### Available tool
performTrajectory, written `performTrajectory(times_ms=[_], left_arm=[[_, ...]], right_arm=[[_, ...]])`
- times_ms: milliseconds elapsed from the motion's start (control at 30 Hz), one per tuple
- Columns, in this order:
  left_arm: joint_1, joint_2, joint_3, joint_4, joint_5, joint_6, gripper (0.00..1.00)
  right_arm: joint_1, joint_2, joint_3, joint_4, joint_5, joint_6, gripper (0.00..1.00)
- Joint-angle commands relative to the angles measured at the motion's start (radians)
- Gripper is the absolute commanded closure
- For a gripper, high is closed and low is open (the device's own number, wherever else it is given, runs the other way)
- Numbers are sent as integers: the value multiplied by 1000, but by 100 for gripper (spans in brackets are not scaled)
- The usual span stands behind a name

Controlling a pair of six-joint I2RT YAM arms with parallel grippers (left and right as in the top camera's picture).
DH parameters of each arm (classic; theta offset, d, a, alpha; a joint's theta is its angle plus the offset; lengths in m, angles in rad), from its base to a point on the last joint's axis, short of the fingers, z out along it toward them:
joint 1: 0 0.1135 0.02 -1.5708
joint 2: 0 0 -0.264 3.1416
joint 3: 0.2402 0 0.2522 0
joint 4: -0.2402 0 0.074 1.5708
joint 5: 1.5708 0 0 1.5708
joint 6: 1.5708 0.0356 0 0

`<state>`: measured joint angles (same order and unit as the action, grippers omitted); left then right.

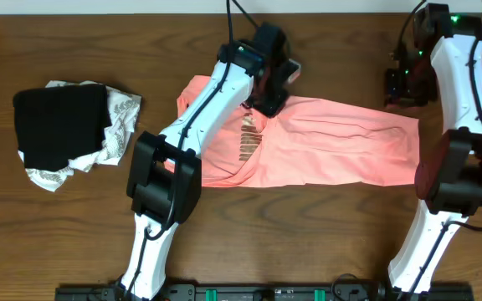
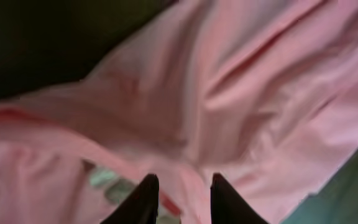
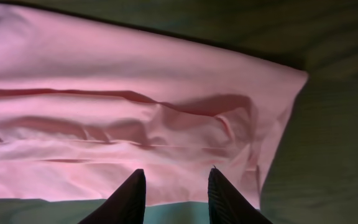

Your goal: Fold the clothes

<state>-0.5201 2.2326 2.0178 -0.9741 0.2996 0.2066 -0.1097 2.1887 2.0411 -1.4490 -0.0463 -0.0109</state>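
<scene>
The salmon-pink T-shirt, the clothes (image 1: 333, 142), lies folded into a long band across the middle of the table, with brownish-gold lettering (image 1: 249, 138) showing near its left part. My left gripper (image 1: 268, 99) hovers over the shirt's back edge near the middle. In the left wrist view its fingers (image 2: 183, 182) stand apart over wrinkled pink fabric (image 2: 241, 81) and part of the lettering, pinching nothing. My right gripper (image 1: 404, 84) is by the shirt's far right corner. In the right wrist view it (image 3: 176, 174) is open above the shirt's edge (image 3: 104, 74).
A black folded garment (image 1: 61, 125) rests on a white cloth with grey pattern (image 1: 122, 117) at the table's left side. Brown wooden table (image 1: 308, 234) surrounds the shirt. Both arm bases stand at the front edge.
</scene>
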Motion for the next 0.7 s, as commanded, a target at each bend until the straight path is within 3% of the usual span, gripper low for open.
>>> performTrajectory(times_ms=[0, 200, 367, 667], left_arm=[[-10, 26, -10, 13, -5, -2, 72], [-34, 95, -21, -34, 13, -9, 80], [-61, 126, -55, -40, 13, -9, 81], [-90, 129, -120, -64, -5, -32, 91]], right_arm=[[19, -27, -51, 11, -18, 11, 69], [18, -27, -147, 63, -18, 11, 75], [17, -27, -178, 93, -18, 20, 78], [18, -27, -184, 95, -18, 52, 78]])
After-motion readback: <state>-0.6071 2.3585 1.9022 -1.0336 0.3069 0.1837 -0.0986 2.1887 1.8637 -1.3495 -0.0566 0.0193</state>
